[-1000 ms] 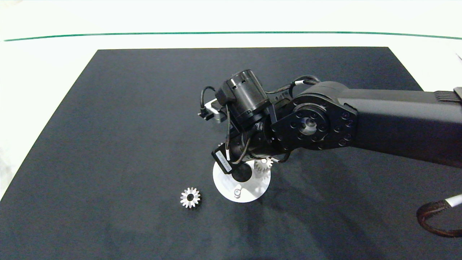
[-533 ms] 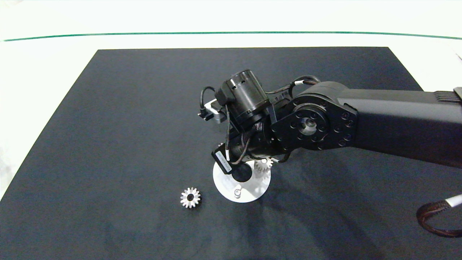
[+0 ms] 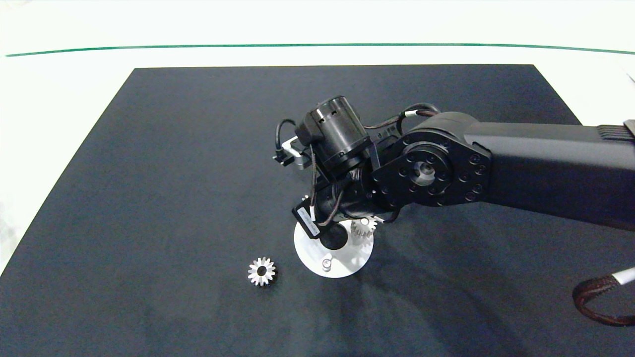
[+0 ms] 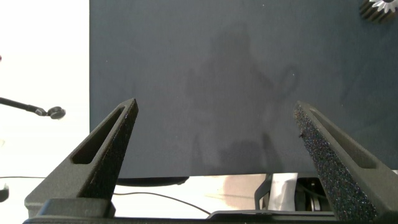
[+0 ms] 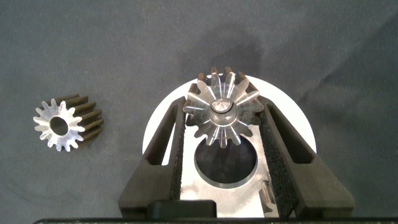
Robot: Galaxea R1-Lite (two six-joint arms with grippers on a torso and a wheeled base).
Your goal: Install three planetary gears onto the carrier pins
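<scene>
Biggest thing in the shot is the black mat (image 3: pixel 163 163) covering most of the white table (image 3: pixel 59 29). The right arm (image 3: pixel 521 168) reaches in from the right side and bends down over the middle of the mat, wrist pointing at the white disc (image 3: pixel 342 265).

Right gripper (image 5: pixel 222 121) is sitting right over that disc, and its fingers (image 5: pixel 169 134) are on both sides of a gear (image 5: pixel 221 113). The pads look like they're against the teeth, so I'd call it pinched on that gear. The gear is on a pin, and you can see the pin's tip showing in the bore in the right wrist view. Just below it in that view is the disc's big centre hole (image 5: pixel 225 163).

From the head view there's a second gear on the disc (image 3: pixel 363 228), on the right side and half tucked under the wrist. One bare pin (image 3: pixel 326 264) stands at the near edge of the disc.

The loose gear (image 3: pixel 261 271) lies flat on the mat just left of the disc, not touching it.

Left gripper (image 4: pixel 214 143) hangs over the mat edge, well apart from the rest, fingers spread wide and holding nothing.
</scene>
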